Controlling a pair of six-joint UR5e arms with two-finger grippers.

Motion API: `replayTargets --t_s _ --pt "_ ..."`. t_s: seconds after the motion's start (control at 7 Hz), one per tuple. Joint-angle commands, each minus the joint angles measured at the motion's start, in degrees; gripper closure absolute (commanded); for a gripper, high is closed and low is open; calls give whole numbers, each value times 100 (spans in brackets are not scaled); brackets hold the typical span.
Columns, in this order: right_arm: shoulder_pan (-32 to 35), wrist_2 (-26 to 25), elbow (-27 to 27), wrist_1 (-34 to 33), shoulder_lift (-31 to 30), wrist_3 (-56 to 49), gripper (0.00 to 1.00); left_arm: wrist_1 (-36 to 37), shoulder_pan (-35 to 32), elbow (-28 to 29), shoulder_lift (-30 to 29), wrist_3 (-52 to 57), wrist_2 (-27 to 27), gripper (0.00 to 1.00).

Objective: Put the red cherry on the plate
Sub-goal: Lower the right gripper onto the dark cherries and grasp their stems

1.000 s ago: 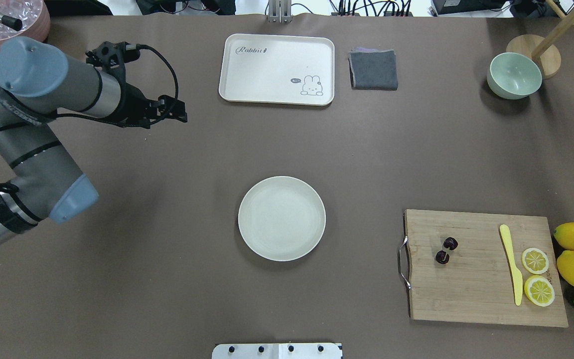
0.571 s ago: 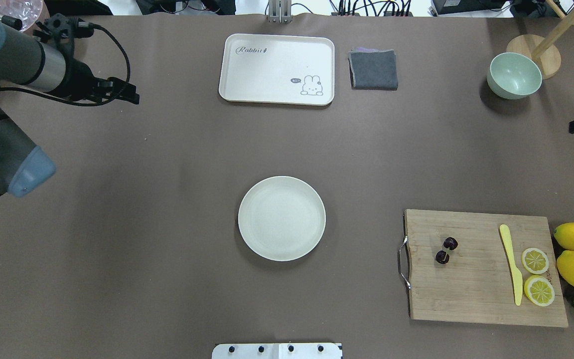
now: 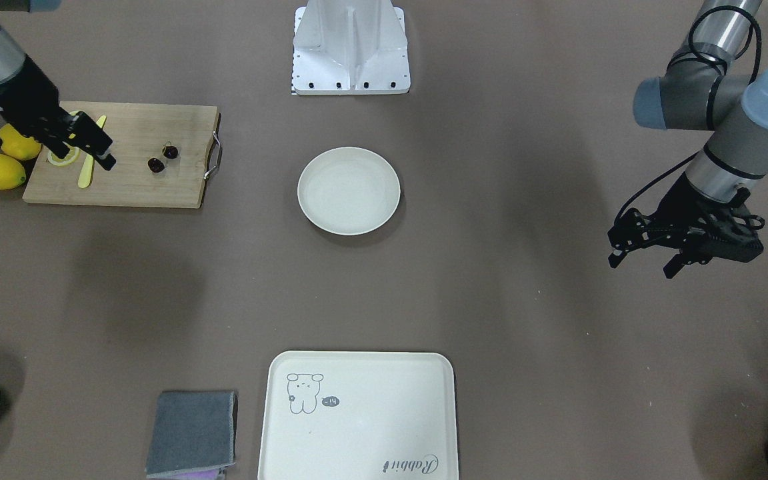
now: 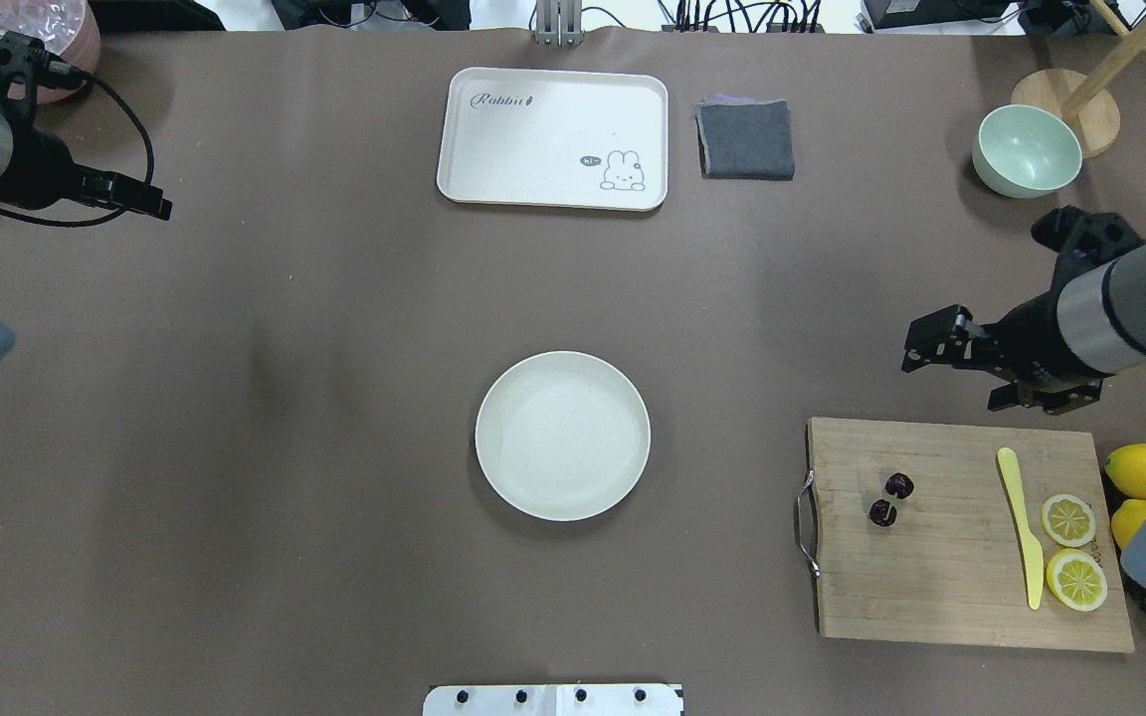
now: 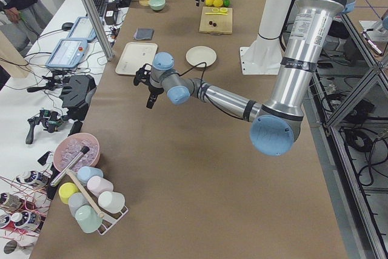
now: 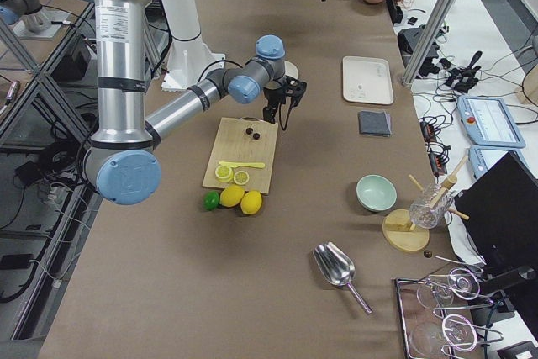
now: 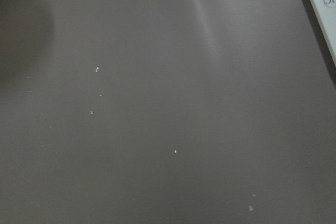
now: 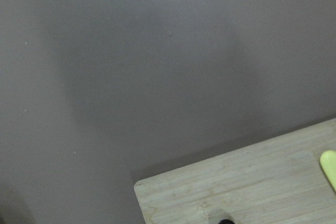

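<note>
Presently listed: cherry [image 4: 889,499], laid on board [image 4: 931,597], 3 o'clock of plate [image 4: 563,435]; left gripper [image 3: 644,260] and right gripper [image 3: 101,148] held spread, empty.

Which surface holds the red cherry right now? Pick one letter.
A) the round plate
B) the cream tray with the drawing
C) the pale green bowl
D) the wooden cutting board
D: the red cherry lies on the wooden cutting board, well apart from the plate.
</note>
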Motion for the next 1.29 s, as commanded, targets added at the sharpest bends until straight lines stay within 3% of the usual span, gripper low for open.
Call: replayTargets --t_s 0.0,0.86,1.0,1.14 --pt "-947 -616 -11 13 -9 932 0 3 -50 -12 40 157 -80 2" --pt "-1328 -698 -441 -23 -1 1033 2 -15 -85 -73 40 166 -36 2" --pt "-1372 -698 -476 -23 -18 1033 15 -15 -94 -82 40 166 -36 2" --pt "-1381 -689 -442 -31 -18 1051 36 -15 -94 -82 40 166 -36 2"
